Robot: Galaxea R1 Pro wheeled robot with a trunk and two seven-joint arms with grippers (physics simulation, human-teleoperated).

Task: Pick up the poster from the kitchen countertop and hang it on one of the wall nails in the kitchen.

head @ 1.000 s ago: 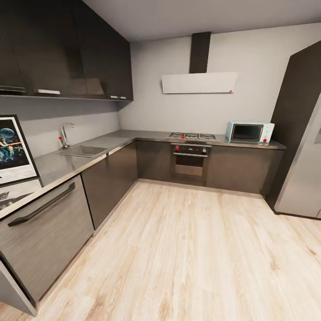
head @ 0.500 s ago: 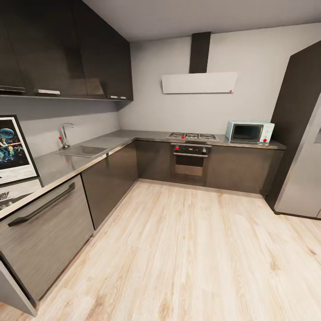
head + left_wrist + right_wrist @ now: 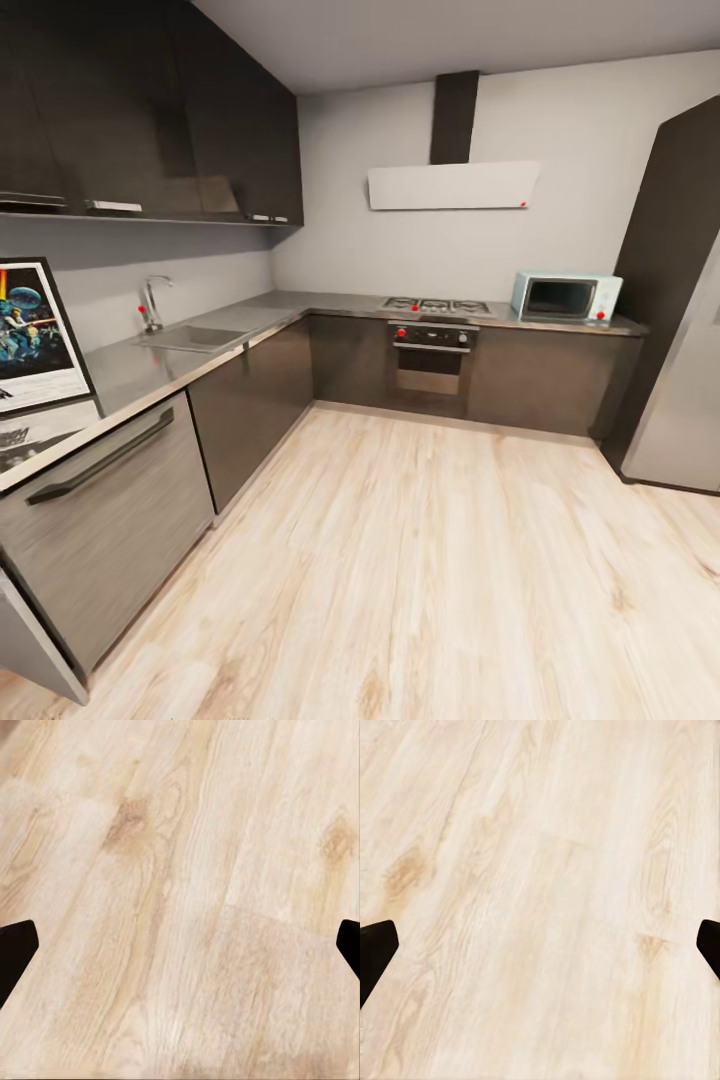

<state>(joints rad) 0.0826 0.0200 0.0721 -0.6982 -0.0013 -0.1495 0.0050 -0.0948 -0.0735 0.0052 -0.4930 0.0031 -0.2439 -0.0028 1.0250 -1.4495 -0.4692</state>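
Poster [image 3: 35, 335]: black-framed, white-bordered, dark blue artwork; stands upright at the far left on the kitchen countertop [image 3: 140, 365], leaning against the wall, partly cut by the picture's edge. Judged light, thin and stiff, with a smooth, probably slippery face; best taken by the frame's side edges.

Sink and tap [image 3: 150, 303]: further right along the same worktop.

Hob [image 3: 437, 305], microwave [image 3: 565, 297]: on the back run.

Left gripper [image 3: 180, 945]: fingers spread wide, nothing between, over wood floor [image 3: 187, 832].

Right gripper [image 3: 540, 945]: fingers likewise spread wide, empty, above the floor.
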